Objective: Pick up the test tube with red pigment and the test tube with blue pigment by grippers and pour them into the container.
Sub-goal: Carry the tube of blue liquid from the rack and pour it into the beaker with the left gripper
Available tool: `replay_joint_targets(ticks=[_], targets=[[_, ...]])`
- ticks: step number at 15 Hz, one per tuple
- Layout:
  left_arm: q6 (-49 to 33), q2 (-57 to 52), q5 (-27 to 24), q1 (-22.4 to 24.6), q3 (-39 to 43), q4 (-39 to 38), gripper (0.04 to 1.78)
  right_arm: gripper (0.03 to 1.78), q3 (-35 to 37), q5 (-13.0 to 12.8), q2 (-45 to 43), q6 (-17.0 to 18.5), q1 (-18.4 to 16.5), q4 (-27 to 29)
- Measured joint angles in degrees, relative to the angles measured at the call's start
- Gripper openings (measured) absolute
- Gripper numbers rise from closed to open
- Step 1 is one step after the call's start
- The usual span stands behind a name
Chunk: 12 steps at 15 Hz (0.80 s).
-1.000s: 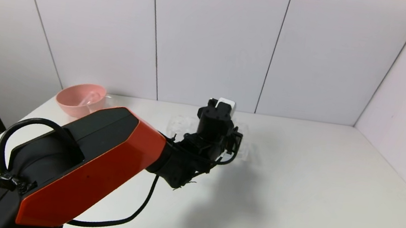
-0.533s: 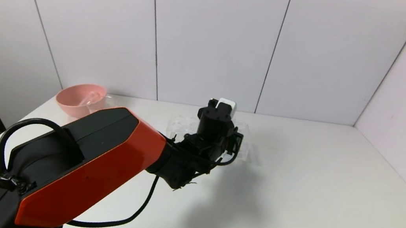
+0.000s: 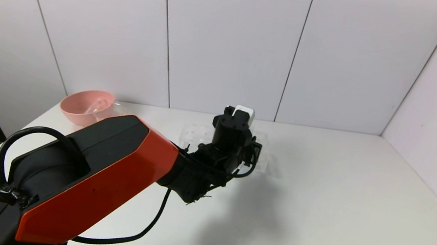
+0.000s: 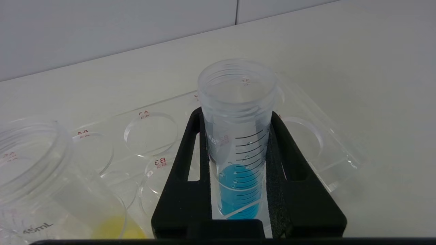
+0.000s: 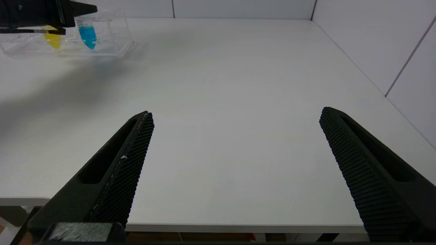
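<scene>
Early yet: left gripper clamped on the blue tube, standing in the rack beside the yellow tube, not lifted or poured; right gripper parked well apart from the rack, spread wide; red tube unseen, beaker partly in view.

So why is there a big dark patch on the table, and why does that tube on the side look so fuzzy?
Head view: the left arm's shadow falls on the table. Left wrist view: the yellow-liquid tube sits close to the lens, out of focus; the test tube with blue pigment is sharp. Right wrist view: the same shadow crosses the tabletop.
</scene>
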Motion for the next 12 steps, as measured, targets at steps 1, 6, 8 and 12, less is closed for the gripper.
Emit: replay_joint_targets(ticks=[1,6,8,12], targets=[[0.0,-0.1,0.0,0.0,-0.1,0.2,0.46,1.77,0.0,0.0,0.0,0.0,0.0,0.0],[0.3,-1.1,-0.2,0.2,-2.0,0.4,0.46,1.77,0.0,0.0,0.0,0.0,0.0,0.0],[0.4,-1.8,-0.2,0.2,-2.2,0.5,0.46,1.77,0.0,0.0,0.0,0.0,0.0,0.0],[0.7,-3.3,-0.2,0.1,-3.0,1.4,0.46,1.77,0.0,0.0,0.0,0.0,0.0,0.0]])
